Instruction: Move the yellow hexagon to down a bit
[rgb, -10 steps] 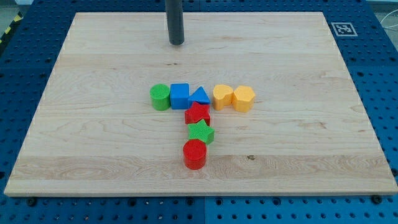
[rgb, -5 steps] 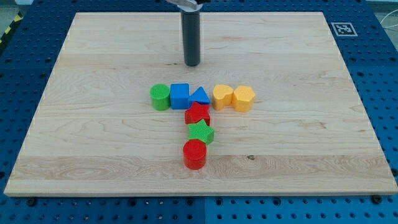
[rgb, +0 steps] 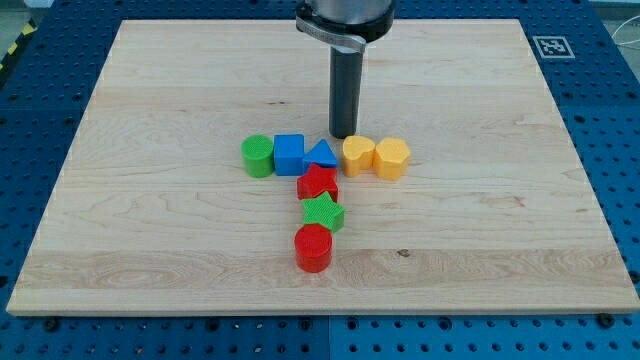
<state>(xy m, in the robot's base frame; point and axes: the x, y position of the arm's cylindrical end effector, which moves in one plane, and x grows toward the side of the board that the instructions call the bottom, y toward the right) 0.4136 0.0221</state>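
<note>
The yellow hexagon lies right of centre on the wooden board, at the right end of a row, touching a yellow heart on its left. My tip stands just above the row, over the gap between the blue triangle and the yellow heart. It is up and to the left of the hexagon, about a block and a half away. The tip looks apart from the blocks.
The row goes on leftward with a blue cube and a green cylinder. Below the triangle a column runs down: red star, green star, red cylinder. A tag marker sits at the board's top right corner.
My tip has moved down and to the right, from near the board's top edge to just above the row of blocks. No block has moved.
</note>
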